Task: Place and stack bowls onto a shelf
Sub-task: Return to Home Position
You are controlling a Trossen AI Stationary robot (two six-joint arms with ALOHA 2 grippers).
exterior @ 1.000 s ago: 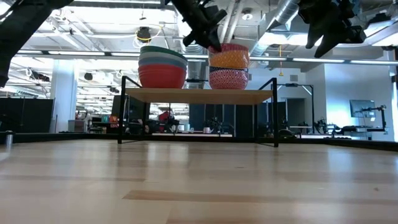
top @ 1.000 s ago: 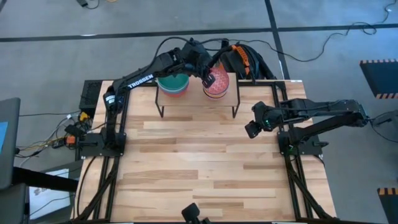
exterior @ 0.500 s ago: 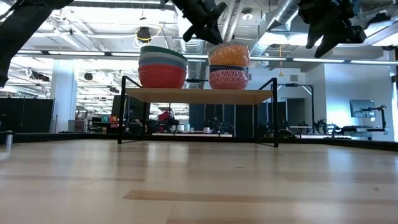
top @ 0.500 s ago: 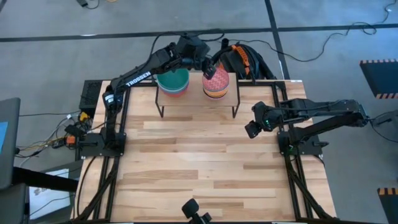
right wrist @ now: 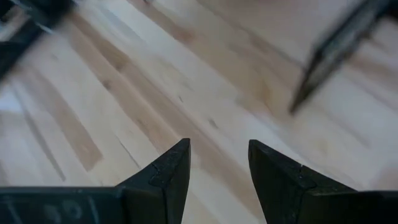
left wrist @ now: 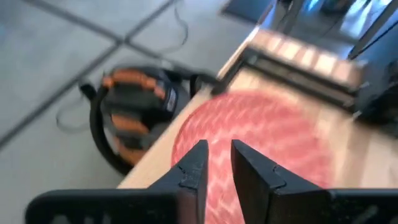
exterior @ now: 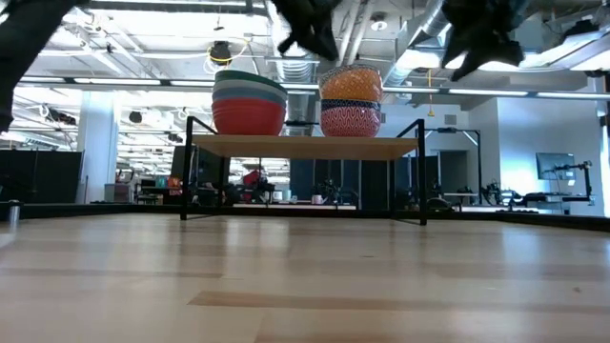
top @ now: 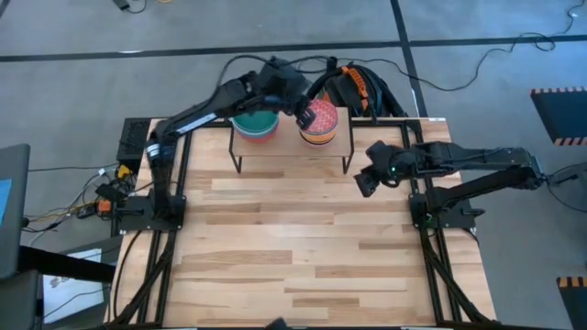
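In the high view the dark left arm (top: 197, 115) stretches from the bench's left edge to upper centre, over the small light-wood shelf (top: 289, 145). On the shelf a green-topped bowl stack (top: 255, 122) stands left. The left jaws hang narrowly parted and empty above the pink-red patterned bowl (top: 323, 121) topping the right stack. Wide bare light-wood bench (top: 293, 247) lies below. The right arm (top: 459, 163) hovers beyond the shelf's right end, with the right jaws released

left jaws: narrowly apart, empty | over pink-red patterned bowl (left wrist: 267, 134) | beyond: black-orange bag (left wrist: 134, 109) on floor
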